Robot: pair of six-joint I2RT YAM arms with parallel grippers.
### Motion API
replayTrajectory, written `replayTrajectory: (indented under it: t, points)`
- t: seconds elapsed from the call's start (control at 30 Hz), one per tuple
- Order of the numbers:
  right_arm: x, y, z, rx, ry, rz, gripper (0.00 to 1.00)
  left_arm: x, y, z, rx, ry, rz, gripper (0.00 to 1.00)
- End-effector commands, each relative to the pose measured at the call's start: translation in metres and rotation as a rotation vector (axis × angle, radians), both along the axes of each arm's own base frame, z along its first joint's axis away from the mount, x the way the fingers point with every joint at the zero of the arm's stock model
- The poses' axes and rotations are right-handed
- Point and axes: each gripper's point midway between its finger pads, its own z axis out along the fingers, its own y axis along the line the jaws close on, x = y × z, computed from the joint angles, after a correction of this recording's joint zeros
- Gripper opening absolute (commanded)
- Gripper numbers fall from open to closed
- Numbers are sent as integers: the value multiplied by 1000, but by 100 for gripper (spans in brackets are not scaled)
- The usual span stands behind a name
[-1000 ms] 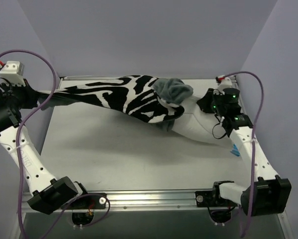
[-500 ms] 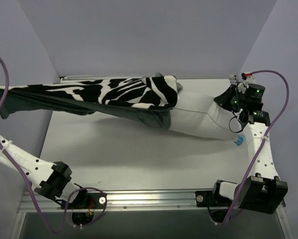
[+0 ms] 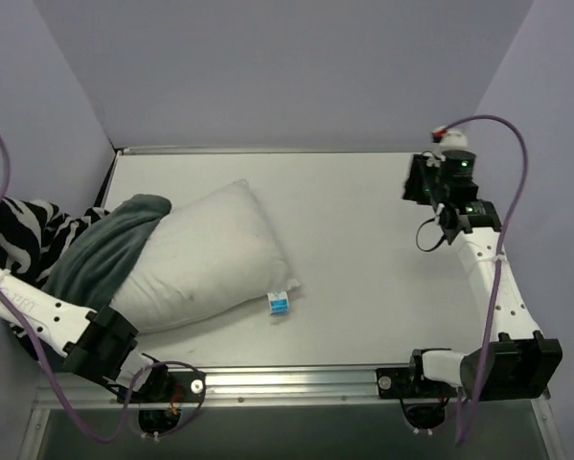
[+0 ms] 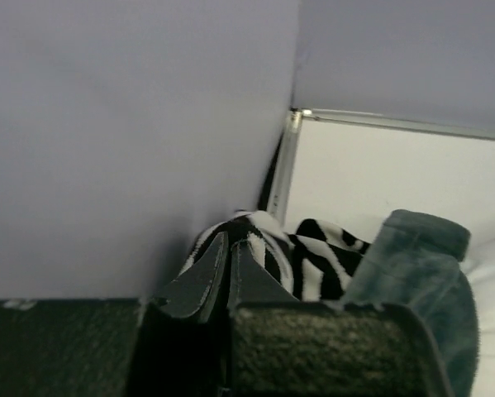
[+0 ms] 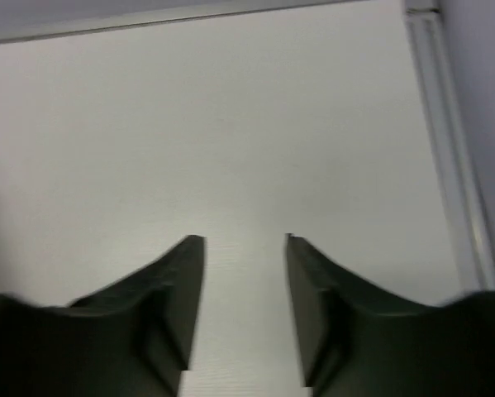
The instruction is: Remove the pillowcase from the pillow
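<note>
The white pillow (image 3: 205,254) lies on the left half of the table, its blue-and-white tag (image 3: 280,304) at the near right corner. The zebra-striped pillowcase (image 3: 18,240) hangs past the table's left edge, and its grey-green inside (image 3: 100,251) still drapes over the pillow's left end. In the left wrist view my left gripper (image 4: 230,241) is shut on the pillowcase (image 4: 317,258) beside the left wall; the top view does not show it. My right gripper (image 5: 245,240) is open and holds nothing, hovering over bare table at the far right (image 3: 416,184).
Purple walls close in the table on the left, back and right. A raised metal rim (image 4: 282,178) runs along the table's left edge, and another rim (image 5: 449,149) along the right. The front rail (image 3: 287,379) carries both arm bases.
The right gripper has opened and let go of the pillow, which has slid across to the left half of the table. The left arm has pulled the pillowcase further left, past the table's edge.
</note>
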Motion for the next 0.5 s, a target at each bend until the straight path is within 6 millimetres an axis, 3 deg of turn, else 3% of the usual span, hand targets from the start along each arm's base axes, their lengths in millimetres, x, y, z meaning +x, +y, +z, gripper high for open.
replayTrajectory:
  t: [0.0, 0.03, 0.07, 0.13, 0.2, 0.27, 0.3, 0.47]
  points:
    - [-11, 98, 34, -137, -92, 381, 55, 12, -70, 46, 276, -83, -135, 2]
    - [-23, 144, 29, -149, -102, 520, 63, 22, -87, 38, 264, -82, -183, 2]
    - [-31, 165, 29, -162, -120, 591, 98, 21, -99, 40, 269, -87, -193, 2]
    - [-46, 219, 32, -121, -175, 721, 100, 24, -109, 39, 235, -92, -212, 2]
    - [-42, 251, 15, 48, -109, 717, 100, 28, -114, 36, 202, -90, -231, 2]
    - [-38, 277, 2, 186, -33, 738, 100, 31, -116, 30, 173, -81, -237, 2]
    - [-29, 291, -24, 271, 56, 697, 100, 31, -116, 29, 168, -77, -237, 2]
    - [-17, 340, -62, 536, 158, 686, 100, 33, -133, 14, 165, -37, -289, 2]
